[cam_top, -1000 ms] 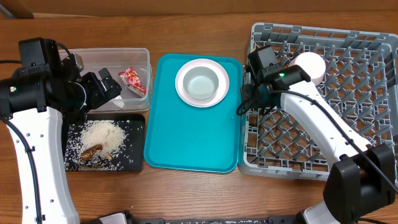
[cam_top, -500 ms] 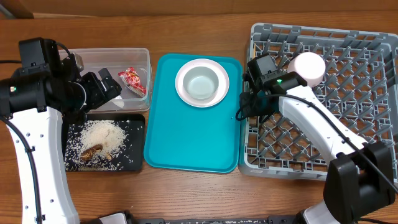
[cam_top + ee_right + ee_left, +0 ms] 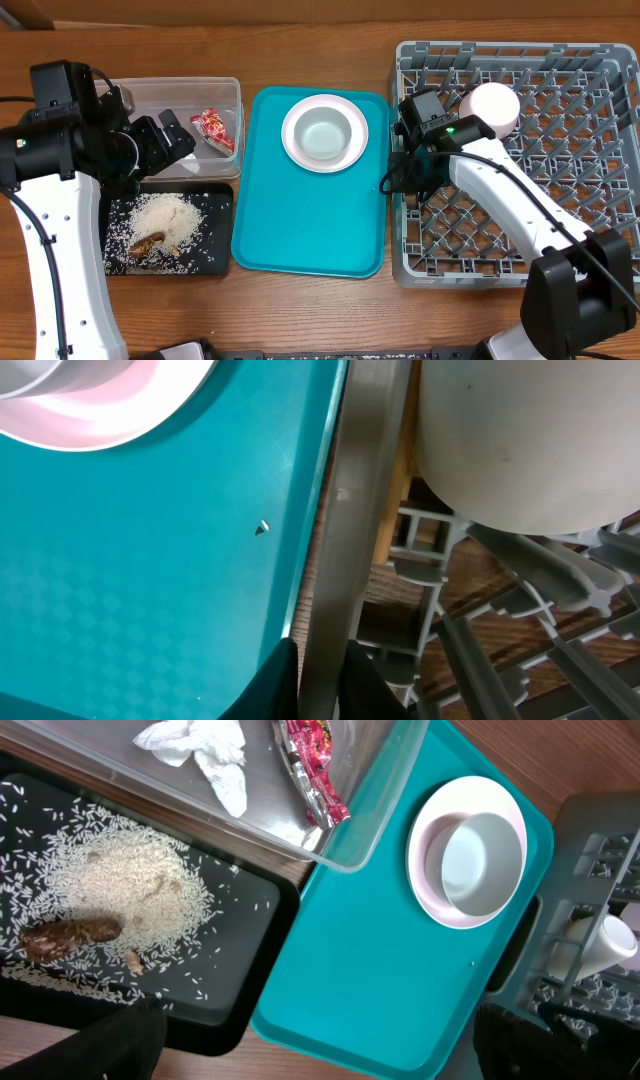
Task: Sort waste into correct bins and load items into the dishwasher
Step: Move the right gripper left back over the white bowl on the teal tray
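The fingers (image 3: 275,685) of your right gripper (image 3: 320,695) pinch the left wall of the grey dish rack (image 3: 345,510), one on each side, just beside the teal tray (image 3: 150,560). Your left gripper (image 3: 172,140) hangs over the clear tub (image 3: 175,95), fingers spread wide. A white cup (image 3: 490,105) lies in the rack. The bowl (image 3: 325,135) sits on its plate (image 3: 290,125) on the teal tray. The napkin (image 3: 200,745) and red wrapper (image 3: 215,130) lie in the tub, and the rice (image 3: 165,215) on the black tray (image 3: 215,262).

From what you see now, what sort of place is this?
Probably a staged dish-clearing station on a wooden table: a grey dish rack, a teal tray carrying a bowl on a plate, and a black tray of rice.
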Available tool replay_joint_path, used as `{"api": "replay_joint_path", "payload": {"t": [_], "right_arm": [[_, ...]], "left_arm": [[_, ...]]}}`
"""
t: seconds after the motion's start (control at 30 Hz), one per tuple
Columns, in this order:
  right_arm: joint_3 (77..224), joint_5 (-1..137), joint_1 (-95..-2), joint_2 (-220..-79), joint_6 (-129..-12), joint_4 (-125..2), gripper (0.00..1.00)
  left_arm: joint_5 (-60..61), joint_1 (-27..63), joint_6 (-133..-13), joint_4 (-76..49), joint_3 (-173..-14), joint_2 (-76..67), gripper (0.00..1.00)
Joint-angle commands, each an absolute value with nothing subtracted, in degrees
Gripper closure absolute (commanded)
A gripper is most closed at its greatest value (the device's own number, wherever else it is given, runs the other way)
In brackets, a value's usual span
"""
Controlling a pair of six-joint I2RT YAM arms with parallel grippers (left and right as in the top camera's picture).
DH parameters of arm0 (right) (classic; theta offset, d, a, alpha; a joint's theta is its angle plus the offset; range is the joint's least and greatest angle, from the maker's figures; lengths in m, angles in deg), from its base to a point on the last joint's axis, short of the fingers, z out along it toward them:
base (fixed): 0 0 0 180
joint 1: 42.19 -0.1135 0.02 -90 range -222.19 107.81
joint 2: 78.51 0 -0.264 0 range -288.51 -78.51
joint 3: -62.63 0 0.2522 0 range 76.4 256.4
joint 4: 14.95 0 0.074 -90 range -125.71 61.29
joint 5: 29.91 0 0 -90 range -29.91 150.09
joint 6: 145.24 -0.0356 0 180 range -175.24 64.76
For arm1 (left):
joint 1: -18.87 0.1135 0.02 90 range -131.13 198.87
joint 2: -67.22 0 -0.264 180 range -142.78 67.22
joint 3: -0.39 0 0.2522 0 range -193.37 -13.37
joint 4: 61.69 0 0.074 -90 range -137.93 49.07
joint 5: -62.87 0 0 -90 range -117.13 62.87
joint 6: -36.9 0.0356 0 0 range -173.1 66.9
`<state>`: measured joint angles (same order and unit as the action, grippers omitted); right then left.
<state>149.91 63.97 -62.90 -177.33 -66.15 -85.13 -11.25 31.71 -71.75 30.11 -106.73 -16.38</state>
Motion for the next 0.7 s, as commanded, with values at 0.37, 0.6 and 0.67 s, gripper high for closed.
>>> {"api": "replay_joint_path", "payload": {"t": [0.37,0.6,0.67], "right_arm": [[169.8,64.1,-63.2,-177.5,-63.8,-95.7,0.67],[172.0,72.2,-67.8,-177.6,-63.8,-98.2,0.69],[171.0,72.2,-69.7,-177.6,-63.8,-98.2,0.69]], "left_arm": [[-10.8,31.6,-71.9,30.0,-107.3,-16.0,0.0],[-10.8,31.6,-71.9,30.0,-107.3,-16.0,0.0],[-10.8,31.6,-71.9,30.0,-107.3,-16.0,0.0]]}}
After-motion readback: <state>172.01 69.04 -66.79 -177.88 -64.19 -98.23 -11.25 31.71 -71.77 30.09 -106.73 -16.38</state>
